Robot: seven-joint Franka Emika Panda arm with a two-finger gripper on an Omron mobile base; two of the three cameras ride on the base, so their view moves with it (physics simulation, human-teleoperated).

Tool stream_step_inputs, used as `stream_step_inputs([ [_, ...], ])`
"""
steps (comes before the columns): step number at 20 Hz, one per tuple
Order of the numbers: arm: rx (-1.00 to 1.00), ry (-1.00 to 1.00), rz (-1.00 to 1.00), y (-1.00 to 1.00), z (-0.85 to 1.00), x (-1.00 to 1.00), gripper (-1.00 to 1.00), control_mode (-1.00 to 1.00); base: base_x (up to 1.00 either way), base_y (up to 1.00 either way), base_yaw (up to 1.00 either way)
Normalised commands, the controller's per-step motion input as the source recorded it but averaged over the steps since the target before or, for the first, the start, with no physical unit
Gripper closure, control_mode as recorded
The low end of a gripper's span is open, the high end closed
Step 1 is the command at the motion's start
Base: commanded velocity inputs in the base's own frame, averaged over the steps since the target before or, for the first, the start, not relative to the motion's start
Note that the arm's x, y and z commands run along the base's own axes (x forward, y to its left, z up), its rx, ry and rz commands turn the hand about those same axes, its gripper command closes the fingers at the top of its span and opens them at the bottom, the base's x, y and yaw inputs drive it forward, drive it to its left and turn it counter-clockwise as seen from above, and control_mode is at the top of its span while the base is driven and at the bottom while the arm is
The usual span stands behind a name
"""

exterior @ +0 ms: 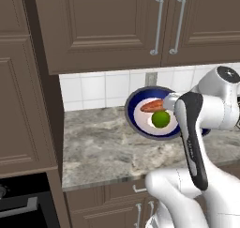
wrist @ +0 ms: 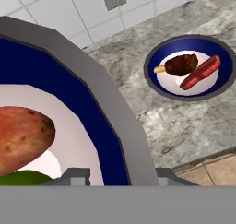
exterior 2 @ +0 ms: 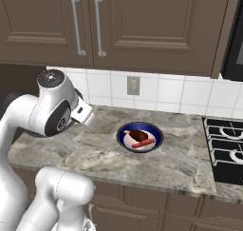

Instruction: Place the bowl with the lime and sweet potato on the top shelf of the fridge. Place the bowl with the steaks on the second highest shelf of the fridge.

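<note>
I have pincer (wrist: 120, 176) pinching rim of produce bowl (exterior: 140, 110), lifted above worktop (exterior: 93, 147), tilted. Lime (exterior: 161, 119), sweet potato (exterior: 152, 106) loose, may roll. Bowl rigid, slick; I judge rim the hold. Steak bowl (exterior 2: 140, 137) on worktop.

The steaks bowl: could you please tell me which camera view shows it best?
The hand view: the steaks bowl sits whole on the counter, both meat pieces distinct. The right base view shows it smaller, from farther off.
</note>
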Motion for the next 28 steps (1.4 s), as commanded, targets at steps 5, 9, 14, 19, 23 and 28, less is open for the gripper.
stream_step_inputs([
  [5, -0.05, 0.13, 0.0, -0.34, 0.03, -0.23, 1.0, -1.0, 0.0, 0.0, 0.0],
  [9, 0.0, 0.0, -0.01, -0.01, 0.0, 0.0, 1.0, -1.0, 0.0, 0.0, 0.0],
  [14, 0.0, 0.0, 0.0, -0.02, -0.21, -0.22, 1.0, -1.0, 0.0, 0.0, 0.0],
  [19, 0.02, 0.0, 0.0, -0.02, -0.03, -0.1, 1.0, -1.0, 0.0, 0.0, 0.0],
  [23, 0.0, 0.0, 0.0, 0.0, 0.0, -0.06, 1.0, -1.0, 0.0, 0.0, 0.0],
  [28, 0.0, 0.0, 0.0, 0.0, 0.0, 0.0, 1.0, 1.0, -0.4, 0.0, 0.0],
])
